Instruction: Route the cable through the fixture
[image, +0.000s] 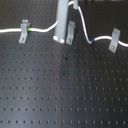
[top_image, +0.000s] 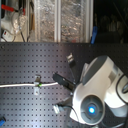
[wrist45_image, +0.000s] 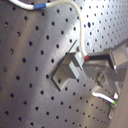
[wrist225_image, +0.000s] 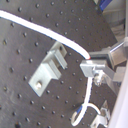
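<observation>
The white cable (image: 42, 30) enters from the first exterior view's left and passes the left fixture (image: 23, 31), where its green band (image: 31, 30) shows. It rises behind my gripper (image: 60, 36), arcs down to its blue band (image: 92, 42) and reaches the right fixture (image: 115, 39). The middle fixture (image: 70, 32) stands just beside my gripper with no cable in it. In both wrist views my gripper (wrist45_image: 88, 59) (wrist225_image: 89, 64) is shut on the cable (wrist45_image: 79, 35) (wrist225_image: 55, 37), a short way from the clip-shaped fixture (wrist45_image: 70, 71) (wrist225_image: 47, 74).
The black perforated board (image: 65, 90) carries all three fixtures. In the second exterior view the white arm (top_image: 100, 90) fills the lower right, and shelves with clutter (top_image: 45, 20) stand behind the board. A small blue object (top_image: 2, 120) sits at the second exterior view's lower left.
</observation>
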